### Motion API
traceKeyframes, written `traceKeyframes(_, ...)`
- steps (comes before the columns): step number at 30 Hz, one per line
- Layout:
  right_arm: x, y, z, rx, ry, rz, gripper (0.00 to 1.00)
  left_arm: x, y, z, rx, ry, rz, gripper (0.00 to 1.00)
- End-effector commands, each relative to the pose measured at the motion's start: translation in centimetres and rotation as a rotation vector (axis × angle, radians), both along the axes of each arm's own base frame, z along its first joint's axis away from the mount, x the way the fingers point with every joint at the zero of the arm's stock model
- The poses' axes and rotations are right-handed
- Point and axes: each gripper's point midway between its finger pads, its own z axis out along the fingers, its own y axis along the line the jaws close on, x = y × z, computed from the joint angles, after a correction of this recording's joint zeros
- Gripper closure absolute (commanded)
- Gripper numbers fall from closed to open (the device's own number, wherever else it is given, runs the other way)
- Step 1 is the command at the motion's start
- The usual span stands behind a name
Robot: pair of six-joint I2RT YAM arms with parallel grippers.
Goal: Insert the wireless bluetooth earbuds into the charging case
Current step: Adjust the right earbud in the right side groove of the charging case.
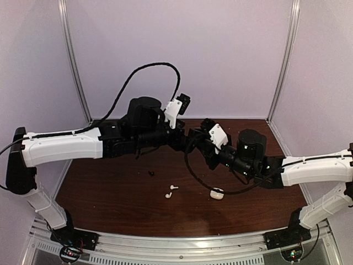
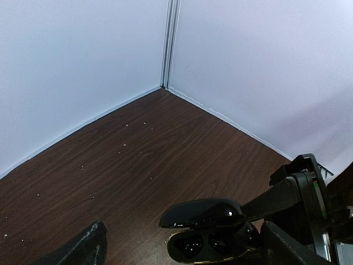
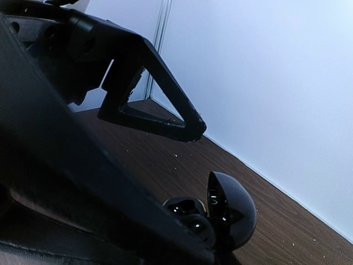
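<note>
One black earbud (image 1: 151, 173) and the white earbuds (image 1: 168, 194) are just lying loose on the brown table (image 1: 99, 199), lower middle of the overhead view, while above them the right gripper (image 2: 251, 212) pinches the open black charging case (image 2: 207, 237) and the left gripper (image 2: 185, 243) sits spread wide right by it.

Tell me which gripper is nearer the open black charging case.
Right. The right gripper is shut on the black charging case; the left gripper is open close by, not gripping it.
</note>
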Motion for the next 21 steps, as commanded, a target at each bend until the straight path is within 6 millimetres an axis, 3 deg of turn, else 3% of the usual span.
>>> traceKeyframes(1,-0.3,-0.6,2.2,0.058,-0.045,-0.013,1.00,0.0,0.7,0.8,-0.022,-0.012,0.031,0.02)
traceKeyframes(21,-1.7,-1.0,3.2,0.109,-0.085,0.047,1.00,0.4,2.1,0.1,-0.005,0.002,0.048,0.02)
